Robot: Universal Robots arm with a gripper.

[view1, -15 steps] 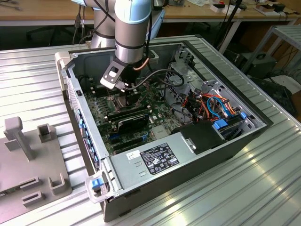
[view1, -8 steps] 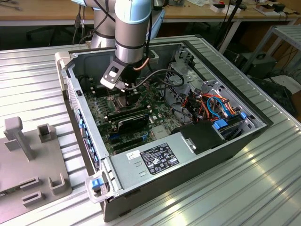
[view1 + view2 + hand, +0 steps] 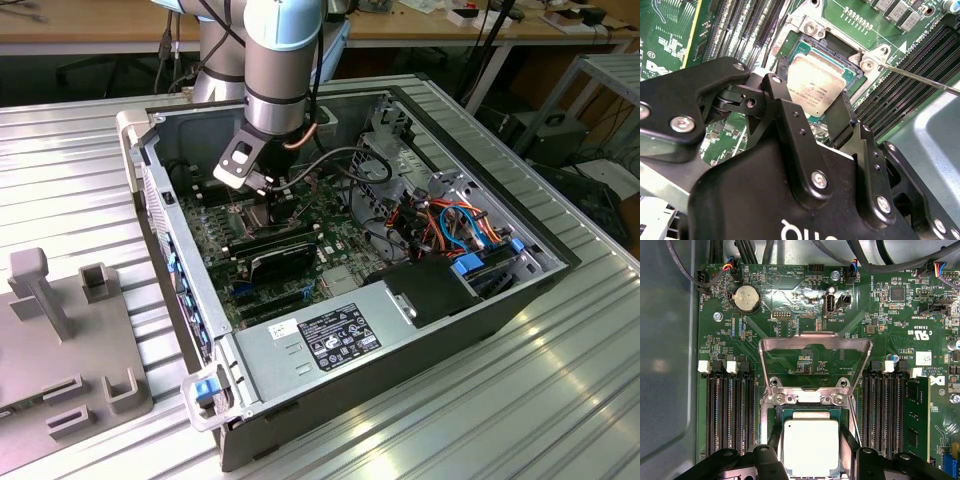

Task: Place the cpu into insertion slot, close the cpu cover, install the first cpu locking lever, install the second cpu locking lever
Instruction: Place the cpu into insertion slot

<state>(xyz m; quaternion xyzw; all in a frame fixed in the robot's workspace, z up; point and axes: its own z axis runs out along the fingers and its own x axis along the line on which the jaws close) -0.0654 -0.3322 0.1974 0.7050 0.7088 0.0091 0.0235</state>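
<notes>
Metal table (image 3: 560,400), tool (image 3: 812,95) clamped on cpu (image 3: 817,80) over insertion slot (image 3: 810,415), first wrist view shows open cpu cover (image 3: 815,338)

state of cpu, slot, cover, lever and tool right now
tool: shut on the cpu
cpu: held at the insertion slot
insertion slot: uncovered
cpu cover: open, swung back
locking lever: unlatched, swung clear

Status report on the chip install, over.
Gripper jaws shut on dull silver square cpu, at dark square insertion slot. Silvery metal-frame cpu cover hinged open. Thin steel locking lever swung aside, nothing in the way.
</notes>
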